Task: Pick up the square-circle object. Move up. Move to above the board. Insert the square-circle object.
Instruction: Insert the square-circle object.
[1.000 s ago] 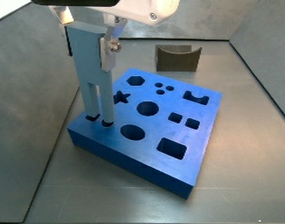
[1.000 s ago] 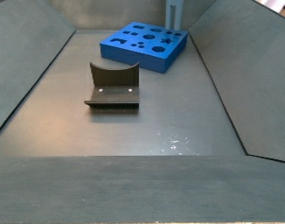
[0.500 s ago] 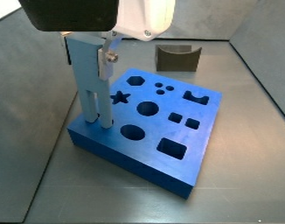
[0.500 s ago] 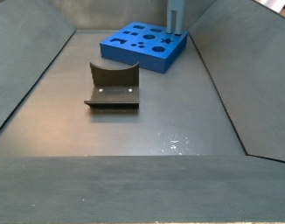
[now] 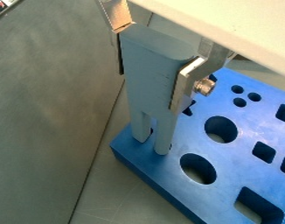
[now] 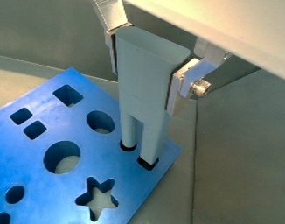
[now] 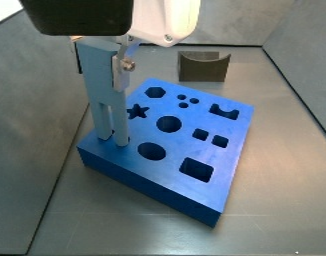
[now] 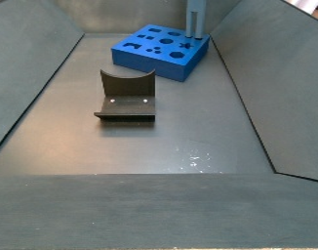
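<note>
You have the post (image 5: 151, 83) standing upright at the corner of the board (image 7: 193, 165), its forked foot already down in the corner holes, as both wrist views show; in a side view it rises from the board's near-left corner (image 7: 104, 95). The gripper (image 6: 145, 61) sits over the post's upper part, one silver finger (image 5: 190, 80) flat against a side face and the opposite finger (image 6: 110, 39) on the far face, so the jaws look closed on the post, though you cannot see whether they squeeze or merely touch. Treat the post as a stiff, light, smooth piece: it should not bend, but its tall, slim form gives it leverage, so any sideways pull may jam it in the holes. High on the flat faces, square to them, is the sensible place to hold. Whether it has bottomed out is hidden from you. The dark notched block (image 8: 125, 95) lies on the floor well apart from the board and plays no part.
</note>
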